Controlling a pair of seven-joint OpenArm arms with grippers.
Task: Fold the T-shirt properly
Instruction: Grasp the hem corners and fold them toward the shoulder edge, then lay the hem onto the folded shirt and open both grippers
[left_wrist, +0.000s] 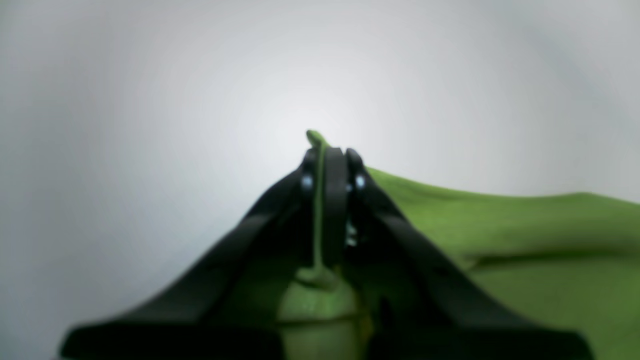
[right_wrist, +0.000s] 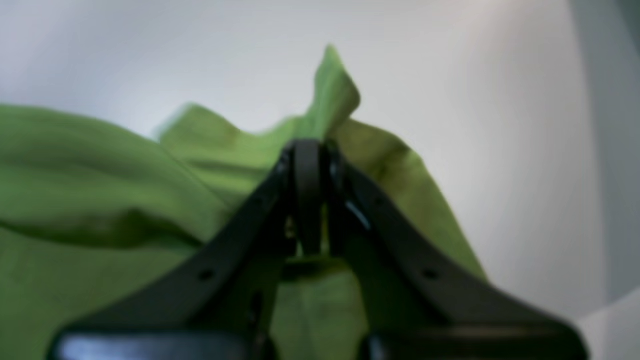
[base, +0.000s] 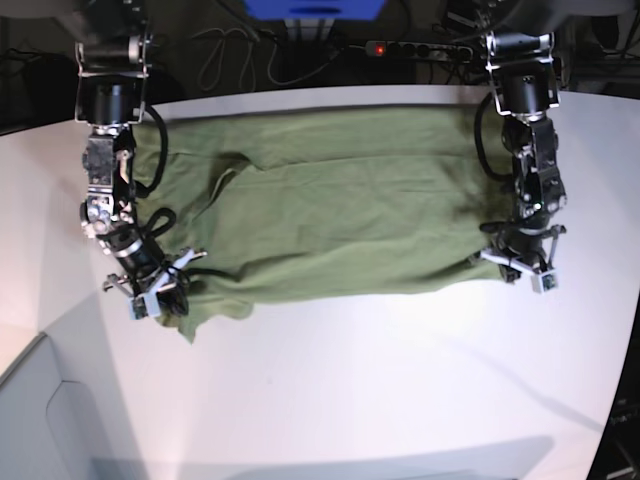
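T-shirt (base: 330, 215), olive green and lightly wrinkled, lies spread across the far half of a white desk (base: 360, 390), its long axis running side to side in the base view. The near half of the desk is bare white surface; beyond the far edge, a power strip (base: 425, 47) with a red light and a tangle of cables (base: 235, 55) sit in the dark background. A black cable from each arm loops over the cloth near its two ends, and nothing else rests on the shirt.

Cloth at the end on the left of the base view bunches into a small dark fold that spills toward the near side; the opposite end is drawn to a gathered corner.

Left gripper (base: 520, 262), on the right of the base view, is clenched on that gathered corner; its wrist view shows a thin green edge of fabric pinched between the black fingers (left_wrist: 334, 200), with a tip of cloth poking above them. Right gripper (base: 160, 285), on the left of the base view, is likewise clamped on the bunched cloth, and its wrist view shows a peak of green fabric rising from between the closed fingers (right_wrist: 306, 190). Both wrist views are blurred.
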